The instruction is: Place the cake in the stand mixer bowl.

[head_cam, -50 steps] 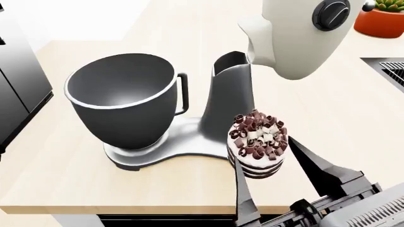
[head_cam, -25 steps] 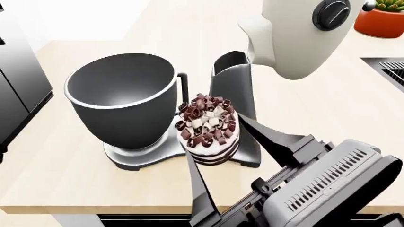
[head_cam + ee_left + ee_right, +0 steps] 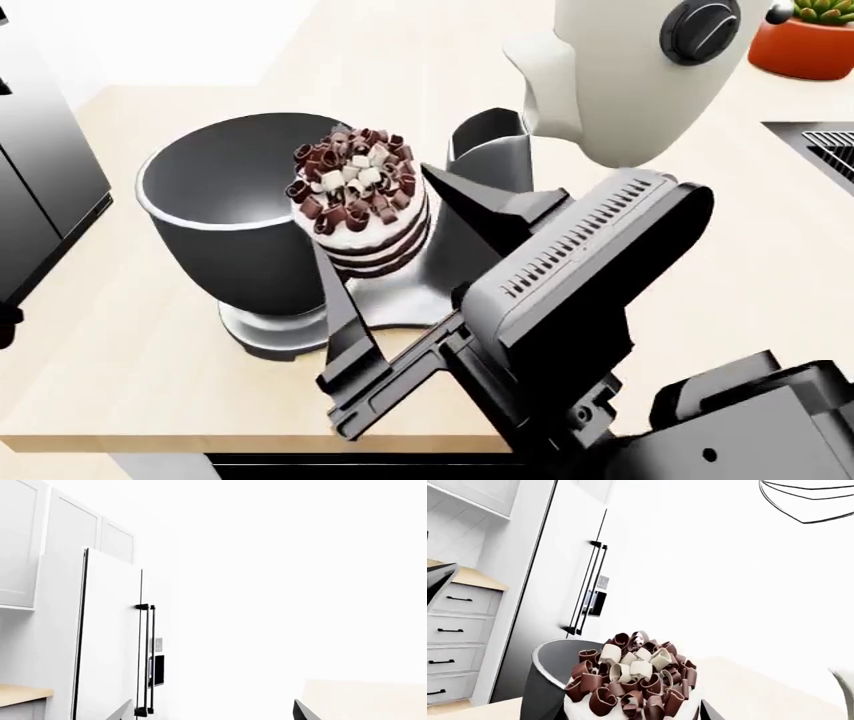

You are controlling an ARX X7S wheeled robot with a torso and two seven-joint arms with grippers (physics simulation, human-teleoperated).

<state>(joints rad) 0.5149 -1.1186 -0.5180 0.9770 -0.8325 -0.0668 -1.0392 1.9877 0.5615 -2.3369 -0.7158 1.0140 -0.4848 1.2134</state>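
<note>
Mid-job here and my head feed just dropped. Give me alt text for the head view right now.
The right tool holds the cake above the near-right rim of the stand mixer bowl, not yet lowered inside. The bowl sits on its mixer base on a light wooden counter, with the cream mixer head raised behind and a potted plant at the far right.

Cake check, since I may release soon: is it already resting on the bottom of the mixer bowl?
No; the cake is held by the right gripper at the stand mixer bowl's rim.

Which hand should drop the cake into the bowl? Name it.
Right. The right hand holds the cake at the stand mixer bowl rim; the left hand faces the fridge, far off.
</note>
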